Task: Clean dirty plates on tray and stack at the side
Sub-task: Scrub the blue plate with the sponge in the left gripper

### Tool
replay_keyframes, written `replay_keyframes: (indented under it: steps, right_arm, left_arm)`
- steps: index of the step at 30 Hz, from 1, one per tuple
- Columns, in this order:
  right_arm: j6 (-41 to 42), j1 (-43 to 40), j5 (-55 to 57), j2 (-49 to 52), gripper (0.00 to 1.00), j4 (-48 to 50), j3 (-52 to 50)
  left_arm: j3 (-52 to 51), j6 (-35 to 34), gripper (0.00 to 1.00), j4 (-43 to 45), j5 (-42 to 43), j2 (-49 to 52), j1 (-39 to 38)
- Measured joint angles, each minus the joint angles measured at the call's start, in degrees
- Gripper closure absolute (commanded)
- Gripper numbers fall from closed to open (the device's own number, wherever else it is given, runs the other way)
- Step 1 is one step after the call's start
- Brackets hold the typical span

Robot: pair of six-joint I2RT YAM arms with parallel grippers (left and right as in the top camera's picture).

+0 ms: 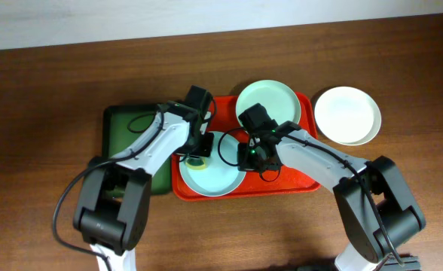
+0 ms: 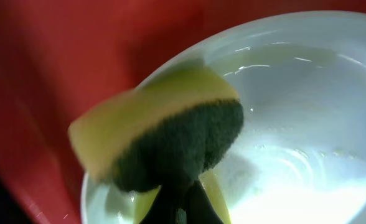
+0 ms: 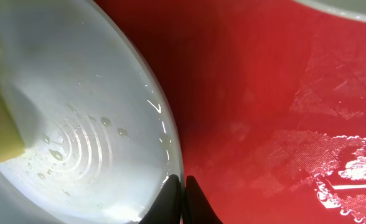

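On the red tray (image 1: pixel 297 179) lie two plates. The nearer pale blue plate (image 1: pixel 220 179) is wet, and the yellow-and-green sponge (image 1: pixel 197 162) rests on its left part. My left gripper (image 1: pixel 200 153) is shut on that sponge (image 2: pixel 170 137), pressing it against the plate (image 2: pixel 295 124). My right gripper (image 1: pixel 248 156) is shut on the same plate's right rim; in the right wrist view the gripper (image 3: pixel 183 182) pinches the edge of the plate (image 3: pixel 77 124) over the tray (image 3: pixel 264 93). A mint plate (image 1: pixel 267 103) sits at the tray's back. A cream-white plate (image 1: pixel 347 114) lies on the table to the tray's right.
A dark green tray (image 1: pixel 127 128) sits just left of the red one, partly under my left arm. My left arm reaches over the red tray's left part, my right arm over its middle and right. Brown tabletop surrounds everything.
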Motion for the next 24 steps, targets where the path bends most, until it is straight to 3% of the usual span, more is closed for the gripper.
replay_keyframes:
  steps: [6, 14, 15, 18, 19, 20, 22, 24]
  right_arm:
    - [0.04, 0.0, 0.02, 0.0, 0.96, 0.0, -0.04]
    - [0.04, -0.02, 0.0, 0.0, 0.96, 0.0, -0.11]
    - [0.0, -0.02, 0.0, 0.0, 0.92, 0.02, -0.11]
    - [0.24, 0.0, -0.46, 0.0, 0.66, 0.15, -0.11]
    - [-0.07, 0.0, -0.63, 0.0, 0.65, 0.22, -0.11]
    - [0.0, 0.0, -0.63, 0.0, 0.66, 0.2, -0.11]
    - [0.0, 0.0, -0.7, 0.0, 0.85, 0.22, -0.11]
    - [-0.28, 0.0, -0.81, 0.0, 0.96, 0.17, -0.11]
  left_arm:
    - [1.79, -0.83, 1.0, -0.68, 2.1, 2.54, -0.11]
    - [2.47, -0.76, 1.0, -0.61, 14.86, 1.7, 3.78]
    - [2.47, -0.76, 1.0, -1.07, 14.97, 0.5, 4.61]
    - [2.62, -0.74, 1.0, -3.37, 12.07, -2.47, 5.31]
    - [2.49, -0.72, 1.0, -3.28, 10.95, -2.51, 5.03]
    - [1.88, -0.63, 1.0, -2.75, 10.21, -2.51, 4.68]
    - [-0.13, -0.61, 1.0, -0.55, 9.38, -2.51, 3.8]
    - [-2.91, -0.81, 1.0, 1.4, 8.9, -2.51, 2.56]
